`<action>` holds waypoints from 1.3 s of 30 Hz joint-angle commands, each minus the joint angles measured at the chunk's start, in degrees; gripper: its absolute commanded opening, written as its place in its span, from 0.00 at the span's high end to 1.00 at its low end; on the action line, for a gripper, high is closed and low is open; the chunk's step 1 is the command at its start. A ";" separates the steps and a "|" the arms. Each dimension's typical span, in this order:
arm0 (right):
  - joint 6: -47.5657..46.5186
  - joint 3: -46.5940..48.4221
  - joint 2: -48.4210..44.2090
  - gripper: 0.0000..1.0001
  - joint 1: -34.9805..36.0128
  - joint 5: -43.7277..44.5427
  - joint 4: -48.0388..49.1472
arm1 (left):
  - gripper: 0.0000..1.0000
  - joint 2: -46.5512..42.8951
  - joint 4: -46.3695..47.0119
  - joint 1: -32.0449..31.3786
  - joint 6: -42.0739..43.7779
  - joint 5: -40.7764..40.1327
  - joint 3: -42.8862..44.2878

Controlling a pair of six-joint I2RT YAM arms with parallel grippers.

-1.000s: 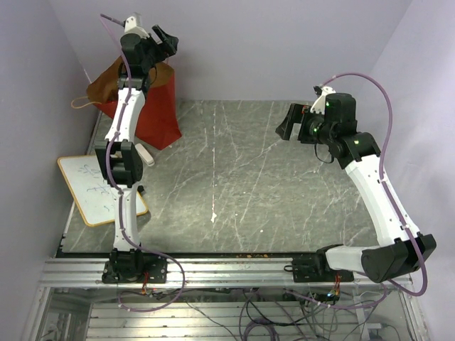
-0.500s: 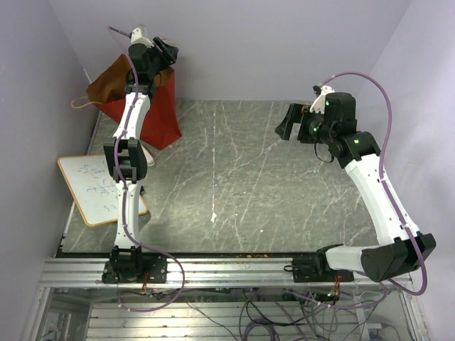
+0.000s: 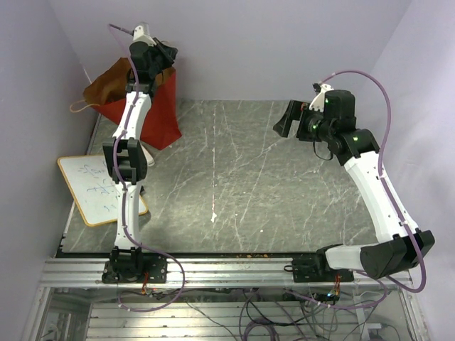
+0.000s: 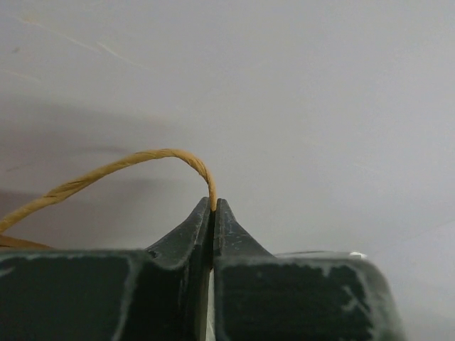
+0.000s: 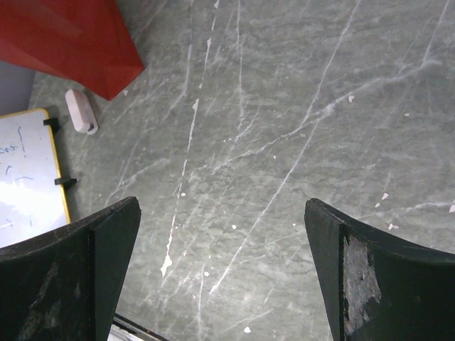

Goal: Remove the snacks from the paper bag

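Note:
The paper bag (image 3: 161, 106) stands at the table's back left corner, red outside and brown inside, its mouth slumped open to the left. My left gripper (image 3: 168, 54) is raised over the bag's top. In the left wrist view my left gripper (image 4: 212, 204) is shut on the bag's thin tan twine handle (image 4: 128, 165), which arcs off to the left. My right gripper (image 3: 284, 122) hovers open over the right half of the table with nothing between its fingers. The right wrist view shows my right gripper (image 5: 220, 204) above bare stone, with the bag's red corner (image 5: 67, 35) far off. No snacks show; the bag's inside is hidden.
A wood-framed whiteboard (image 3: 91, 189) lies at the table's left edge, overhanging it. A small white stick (image 5: 80, 111) rests on the table between the whiteboard (image 5: 25, 181) and the bag. The grey stone table (image 3: 242, 177) is walled at the back and on both sides.
My left gripper has sunk a little over the bag's top and shut on the twine handle. The bag's mouth has shifted slightly. The right arm has barely moved.

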 commanded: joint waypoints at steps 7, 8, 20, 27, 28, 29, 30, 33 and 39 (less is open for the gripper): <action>2.55 3.99 2.50 0.00 -0.42 -3.05 -0.66 | 0.93 -14.24 2.49 -3.87 -1.35 4.20 -11.10; 2.71 4.25 2.75 0.00 -0.34 -3.31 -0.80 | 0.93 -15.55 2.95 -4.31 -1.54 4.46 -12.71; 5.01 3.99 2.80 0.00 -0.41 -5.78 0.18 | 0.93 -29.79 2.92 -9.80 -4.26 4.28 -30.08; 5.56 3.29 1.99 0.00 -0.35 -6.11 -0.26 | 0.93 -35.82 1.42 -14.82 -4.94 4.03 -36.51; 5.62 3.21 1.97 0.00 -0.35 -6.11 -0.26 | 0.93 -36.62 1.37 -15.65 -5.06 3.97 -37.39; 5.76 3.20 1.97 0.00 -0.31 -6.02 -0.38 | 0.93 -37.31 1.02 -16.51 -5.09 3.63 -38.09; 5.89 3.31 2.03 0.00 -0.38 -6.01 -0.49 | 0.93 -38.03 0.59 -17.28 -5.13 3.32 -38.76; 6.01 3.61 1.88 0.00 -0.31 -5.73 -0.97 | 0.93 -40.31 0.85 -19.41 -6.26 2.84 -41.50; 6.12 3.65 1.21 0.00 -0.36 -4.83 -1.73 | 0.93 -44.25 0.84 -24.58 -8.01 1.27 -46.84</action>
